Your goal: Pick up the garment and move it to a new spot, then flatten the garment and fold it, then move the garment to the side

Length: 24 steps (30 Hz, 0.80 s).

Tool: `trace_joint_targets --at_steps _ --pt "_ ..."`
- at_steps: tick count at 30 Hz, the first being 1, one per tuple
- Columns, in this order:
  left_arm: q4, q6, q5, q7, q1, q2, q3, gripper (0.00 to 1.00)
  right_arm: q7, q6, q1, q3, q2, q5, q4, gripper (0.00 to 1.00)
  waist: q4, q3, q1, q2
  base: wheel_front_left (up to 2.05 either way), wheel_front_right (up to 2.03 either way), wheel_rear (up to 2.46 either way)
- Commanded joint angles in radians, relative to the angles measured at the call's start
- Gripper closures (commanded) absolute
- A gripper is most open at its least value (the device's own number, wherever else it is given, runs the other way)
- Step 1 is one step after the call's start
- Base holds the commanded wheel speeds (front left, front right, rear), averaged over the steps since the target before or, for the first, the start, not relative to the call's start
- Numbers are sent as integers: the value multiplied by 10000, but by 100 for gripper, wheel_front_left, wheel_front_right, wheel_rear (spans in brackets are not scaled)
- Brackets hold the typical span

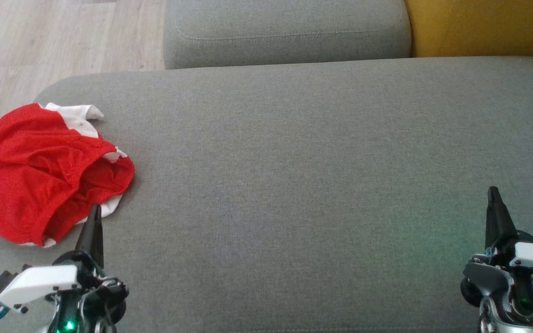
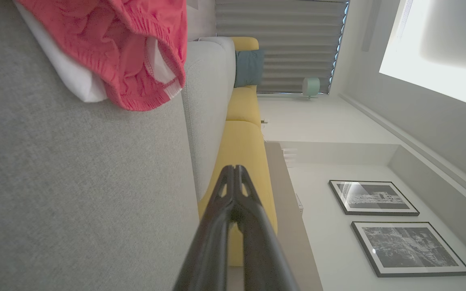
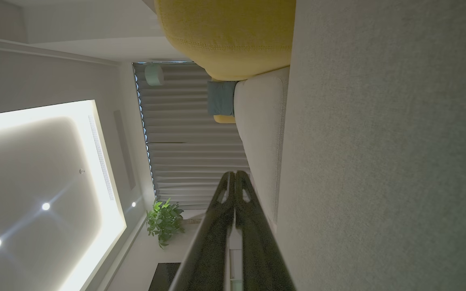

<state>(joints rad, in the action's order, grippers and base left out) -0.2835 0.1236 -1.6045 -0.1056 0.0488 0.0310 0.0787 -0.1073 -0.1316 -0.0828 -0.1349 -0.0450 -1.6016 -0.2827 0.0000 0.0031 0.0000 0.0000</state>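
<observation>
Head view: the garment (image 1: 40,175) lies in a crumpled red heap at the left of the frame. It sits on the left end of the grey sofa seat (image 1: 294,185), with a white sleeve (image 1: 74,115) poking out at its top. Its outer folds reach the seat's rounded edge, and the wood floor (image 1: 40,41) lies beyond. My left hand (image 1: 94,210) is at the lower left, its 2 fingers pressed together and empty. Its tip is at the heap's near rim, but I cannot tell whether it touches. My right hand (image 1: 493,192) is at the lower right, also closed on nothing and well apart from the cloth. The seat between them is bare, bounded at the top by a grey back cushion (image 1: 285,32) and a yellow cushion (image 1: 488,27).

Left wrist view: the garment (image 2: 136,48) fills the upper left, puckered mesh over a white layer. My left hand (image 2: 236,169) at the bottom middle is closed and clear of it.

Right wrist view: my right hand (image 3: 235,176) is closed, with plain grey seat at the right of the frame.

I judge the jersey light, limp and likely to sag and trail once lifted. I would part my fingers and pinch a raised fold or the hem nearest me. I would then carry it toward the open middle, away from the left edge where it could slide to the floor.
</observation>
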Motion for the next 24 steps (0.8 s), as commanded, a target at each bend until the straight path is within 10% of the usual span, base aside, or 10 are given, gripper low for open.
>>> trace_joint_targets --at_steps 1,24 --pt "387 71 -46 -73 590 192 346 100 -55 9 -251 216 -52 -75 380 100 0 0 0 0 0 0 0" --pt "387 71 -46 -73 590 192 346 100 -55 9 -251 216 -52 -75 380 100 0 0 0 0 0 0 0"
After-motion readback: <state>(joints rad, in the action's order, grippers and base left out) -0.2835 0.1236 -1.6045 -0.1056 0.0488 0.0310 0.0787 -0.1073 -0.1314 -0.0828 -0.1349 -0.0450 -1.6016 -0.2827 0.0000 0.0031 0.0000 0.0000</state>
